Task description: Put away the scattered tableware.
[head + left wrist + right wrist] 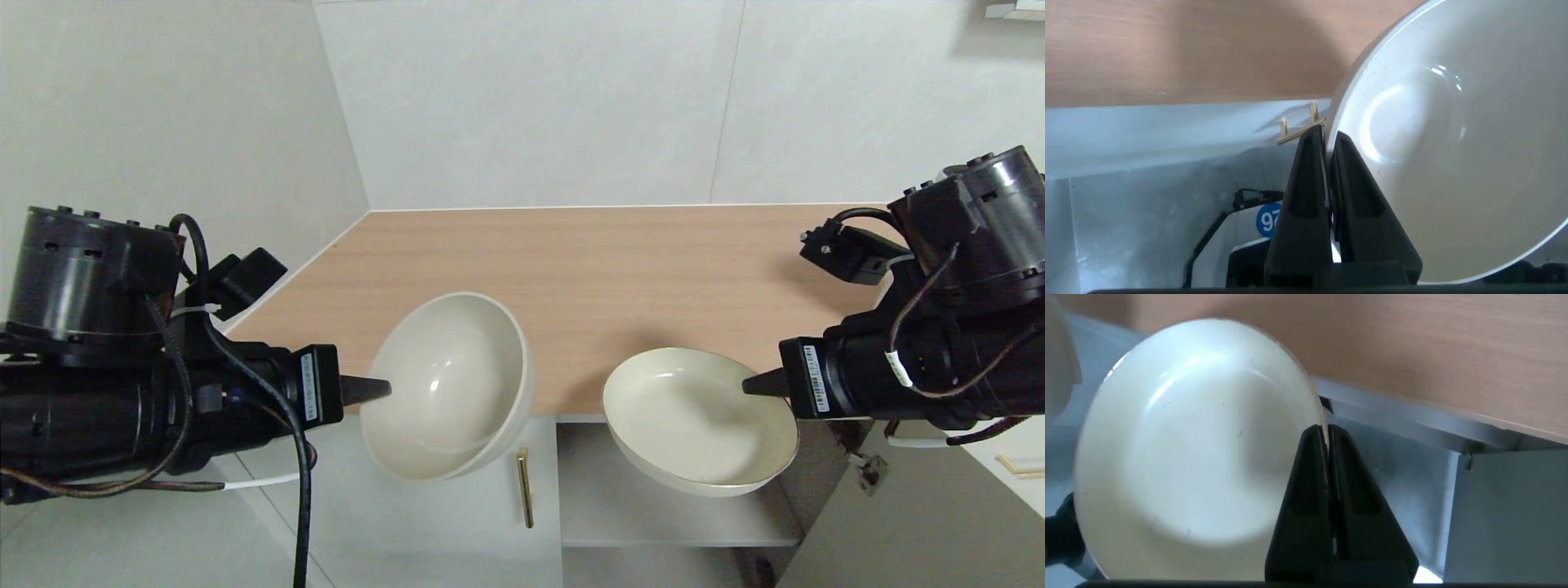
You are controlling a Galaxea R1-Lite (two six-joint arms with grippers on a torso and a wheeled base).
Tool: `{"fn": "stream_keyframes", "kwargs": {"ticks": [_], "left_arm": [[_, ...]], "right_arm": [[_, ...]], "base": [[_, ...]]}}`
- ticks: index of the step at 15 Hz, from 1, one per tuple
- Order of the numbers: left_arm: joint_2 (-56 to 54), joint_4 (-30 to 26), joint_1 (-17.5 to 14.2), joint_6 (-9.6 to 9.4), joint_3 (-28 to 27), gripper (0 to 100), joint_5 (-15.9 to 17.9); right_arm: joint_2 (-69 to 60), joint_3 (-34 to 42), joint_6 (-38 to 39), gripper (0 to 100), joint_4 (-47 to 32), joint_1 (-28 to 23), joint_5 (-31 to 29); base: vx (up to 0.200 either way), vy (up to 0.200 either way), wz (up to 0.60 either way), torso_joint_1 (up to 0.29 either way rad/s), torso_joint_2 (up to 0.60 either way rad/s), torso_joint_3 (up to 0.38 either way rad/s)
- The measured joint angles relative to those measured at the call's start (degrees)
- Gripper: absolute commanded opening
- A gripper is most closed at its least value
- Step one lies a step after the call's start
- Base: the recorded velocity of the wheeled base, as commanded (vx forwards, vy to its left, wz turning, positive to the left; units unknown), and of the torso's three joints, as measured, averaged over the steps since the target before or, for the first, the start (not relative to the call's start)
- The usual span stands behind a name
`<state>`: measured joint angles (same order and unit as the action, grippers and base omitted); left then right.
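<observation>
Left end effector [377, 390] clamped on deep bowl [457, 384] rim; right end effector [755, 382] clamped on shallow plate [694, 420] rim, at 3 o'clock of deep bowl, both held over desk [588, 261] near edge

It was a kitchen. A wood-grain counter [620, 261] ran into a corner of pale tiled walls [531, 98]. White cabinets sat below it: one door [424, 535] with a slim brass handle [524, 487], beside an open shelf [669, 518]. A cream bowl [445, 384] and plate [694, 420] fitted the setting.
</observation>
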<state>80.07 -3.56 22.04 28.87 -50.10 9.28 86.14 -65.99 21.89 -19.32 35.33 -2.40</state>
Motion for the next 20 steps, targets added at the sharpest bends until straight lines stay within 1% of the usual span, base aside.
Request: {"fn": "stream_keyframes", "kwargs": {"ticks": [3,5,9,17,20], "left_arm": [[0.17,-0.54,0.17,0.0,0.11,0,0.02],[0.22,-0.51,0.48,-0.05,0.11,0,0.02],[0.26,-0.54,0.52,-1.06,0.44,0,0.0],[0.44,-0.49,0.54,-1.23,0.52,0,0.05],[0.46,-0.38,0.54,-1.63,0.74,0,0.05]], "right_arm": [[0.55,0.48,-0.2,0,-0.02,-0.02,-0.16],[0.82,0.74,-0.2,0,0.04,0.09,-0.13],[1.51,0.87,-0.2,0,-0.02,-0.02,-0.24],[2.45,0.91,-0.2,0,0.0,-0.02,-0.33],[2.67,0.96,-0.2,0,0.04,-0.02,-0.33]], "base": [[-0.2,0.0,0.0,0.009,0.0,-0.001],[0.0,0.0,0.0,0.0,0.0,0.0],[0.0,0.0,0.0,0.0,0.0,0.0],[0.0,0.0,0.0,0.0,0.0,0.0],[0.0,0.0,0.0,-0.115,0.29,0.173]]}}
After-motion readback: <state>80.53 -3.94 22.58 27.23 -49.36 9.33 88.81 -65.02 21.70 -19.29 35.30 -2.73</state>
